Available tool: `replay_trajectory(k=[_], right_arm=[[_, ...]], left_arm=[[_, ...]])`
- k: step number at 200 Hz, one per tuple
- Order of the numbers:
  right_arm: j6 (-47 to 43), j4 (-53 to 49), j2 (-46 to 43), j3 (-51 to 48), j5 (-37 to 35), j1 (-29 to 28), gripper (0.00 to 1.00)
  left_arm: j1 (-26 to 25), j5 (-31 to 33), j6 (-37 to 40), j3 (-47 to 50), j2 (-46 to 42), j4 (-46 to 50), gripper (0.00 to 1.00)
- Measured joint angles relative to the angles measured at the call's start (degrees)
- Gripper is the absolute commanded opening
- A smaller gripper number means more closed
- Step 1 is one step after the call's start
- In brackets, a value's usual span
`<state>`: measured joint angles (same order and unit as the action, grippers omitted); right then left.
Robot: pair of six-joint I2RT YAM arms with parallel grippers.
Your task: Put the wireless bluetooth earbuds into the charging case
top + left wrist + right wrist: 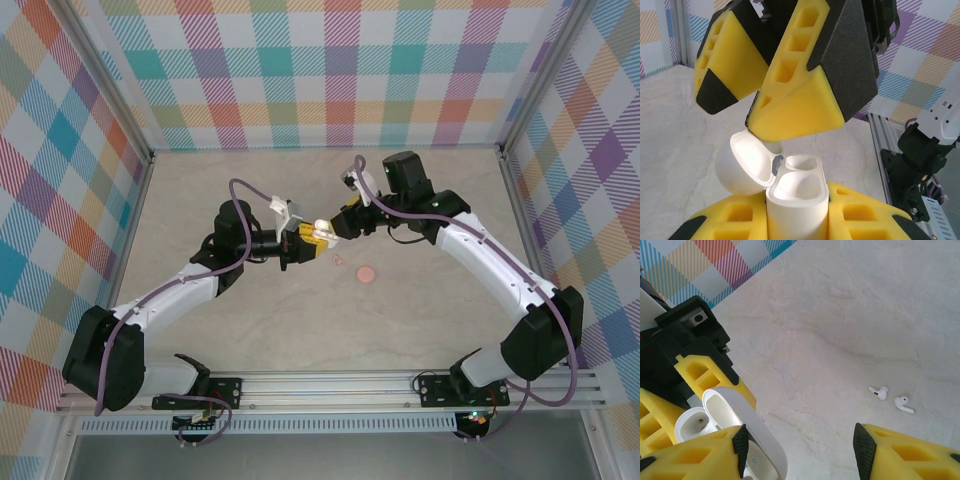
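Lid open: my left jaws clamp the charging case point(797, 196), right jaws gape empty beside its lid. Both earbuds point(879, 392) lie on the desk point(840, 315); next, I reckon, a fine pinch on one.

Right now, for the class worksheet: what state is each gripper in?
Left gripper: closed, fingers holding the charging case.
Right gripper: open, nothing between its fingers.
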<state>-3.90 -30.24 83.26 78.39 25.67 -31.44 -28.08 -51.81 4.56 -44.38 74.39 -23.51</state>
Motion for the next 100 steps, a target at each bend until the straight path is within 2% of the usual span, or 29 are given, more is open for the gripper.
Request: replay_trajectory(k=[62, 100], right_arm=[[2.0, 2.6, -2.0, -2.5, -2.5, 0.7, 0.64], [6.9, 5.4, -3.4, -6.0, -4.0, 6.7, 0.66]], left_arm=[[0.0, 1.8, -0.7, 0.0, 0.0, -0.5, 0.12], [0.0, 2.9, -2.2, 1.2, -0.7, -2.4, 0.12]])
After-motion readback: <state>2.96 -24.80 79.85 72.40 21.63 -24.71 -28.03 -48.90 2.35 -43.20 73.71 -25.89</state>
